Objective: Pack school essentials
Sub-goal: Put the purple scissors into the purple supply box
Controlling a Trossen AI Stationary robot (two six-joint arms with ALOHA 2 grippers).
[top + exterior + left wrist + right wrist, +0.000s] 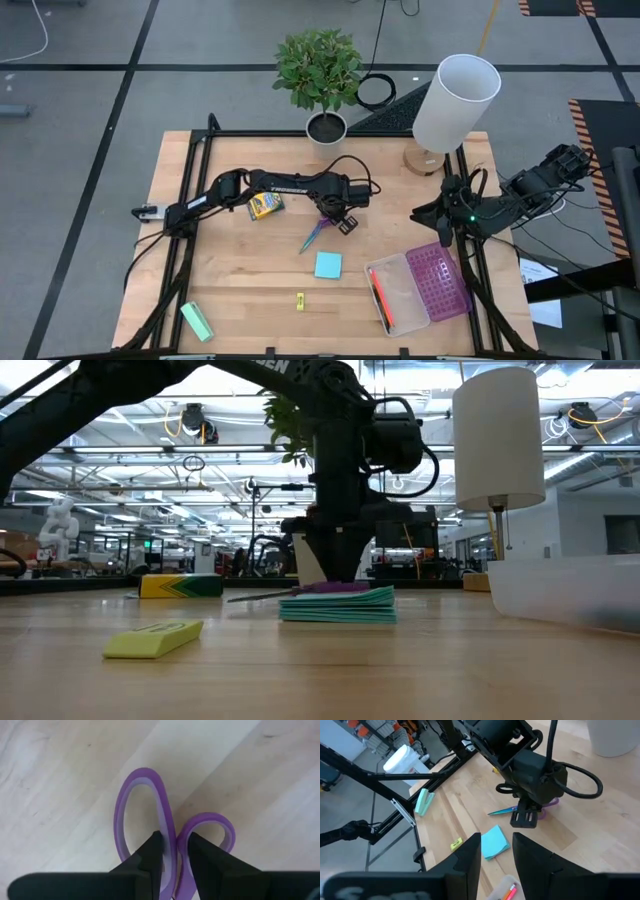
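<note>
Reaching to the middle of the bench, the left gripper [340, 222] is pressing down on the purple-handled scissors [315, 235], its two dark fingers [150, 857] closing around the bar of plastic between the two handle loops, so it is gripping the scissors there. Going left to right across the bench [230, 300]: a mint-green block [197, 321] is lying near the front-left corner, the yellow-green crayon box [264, 206] is sitting under the left arm toward the back, a tiny yellow piece [299, 300] is resting near the front edge, the scissors are lying flat with blades pointing toward the front-left, the light-blue sticky-note pad [327, 265] is sitting just in front of them, and a clear tray [400, 300] is holding orange and red pencils [380, 297] beside a purple insert [437, 279]. The right gripper [440, 215] is waiting at the right edge with fingers parted. The scissors are probably light and stiff, but smooth plastic may be slipping or pivoting; taking hold at the handle junction seems soundest, since blades could swing.
</note>
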